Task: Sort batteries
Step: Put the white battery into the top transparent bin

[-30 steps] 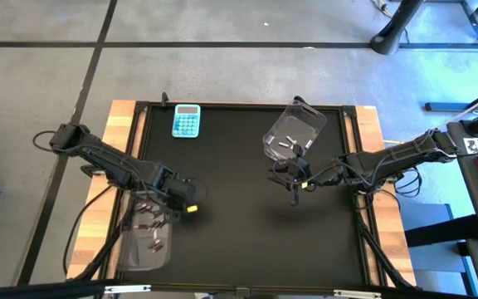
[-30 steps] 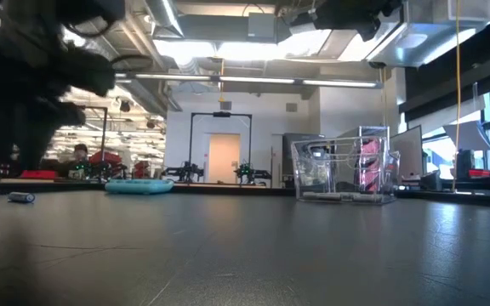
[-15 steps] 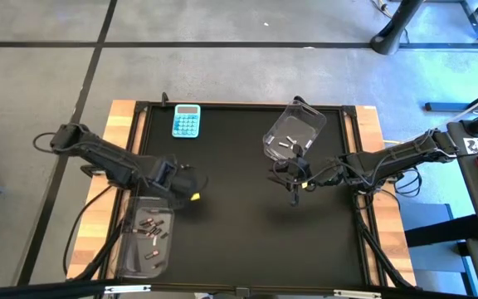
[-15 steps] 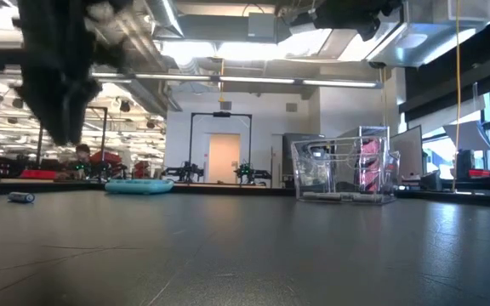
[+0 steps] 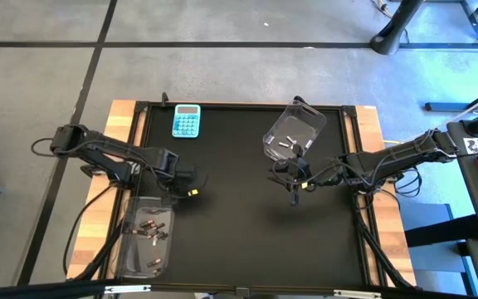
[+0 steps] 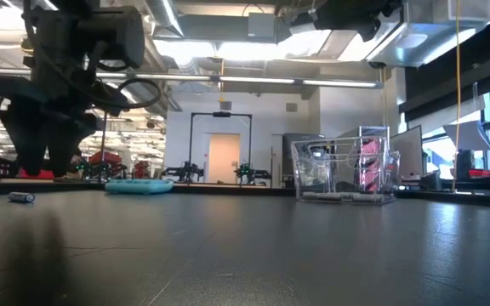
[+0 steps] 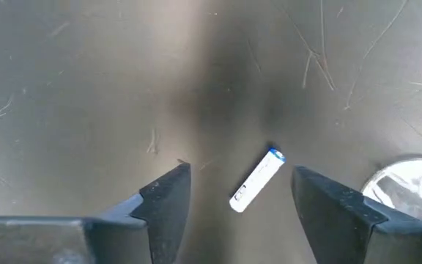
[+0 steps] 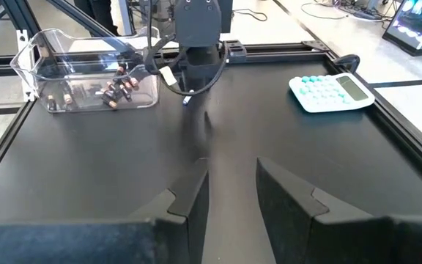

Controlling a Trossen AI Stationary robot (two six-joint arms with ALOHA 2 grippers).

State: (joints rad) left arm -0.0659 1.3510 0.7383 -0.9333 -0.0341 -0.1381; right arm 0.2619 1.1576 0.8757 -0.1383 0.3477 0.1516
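The left gripper [image 5: 187,184] hangs over the left half of the black table [image 5: 247,241] with its fingers [image 7: 168,198] spread wide and nothing between them. A silvery-white battery [image 7: 256,180] lies flat on the mat directly below the gap, slanted, touching neither finger. In the low view that battery [image 6: 20,197] rests on the surface just beneath and beside the dark gripper [image 6: 48,157].

Just in front of the left gripper, at the table's near left edge, stands a clear bin [image 5: 145,241] holding several dark batteries with red [image 5: 152,229]. The light-blue calculator [image 5: 186,121] lies near the far edge, well apart from both arms. Farther right, a second clear bin [image 5: 293,133] holds a few silvery batteries [image 5: 287,145]. The right gripper [image 5: 292,188] waits just in front of that bin, its fingers [image 8: 189,194] partly apart and holding nothing.

The mat is dark and scuffed with fine scratches, framed by a wooden border [image 5: 119,116]. Beyond the table the low view shows a bright workshop with ceiling lights [image 6: 228,51] and a doorway [image 6: 223,159].

In the high view the battery under the left gripper is probably hidden by the gripper itself, and the count in each bin is too small to make out.
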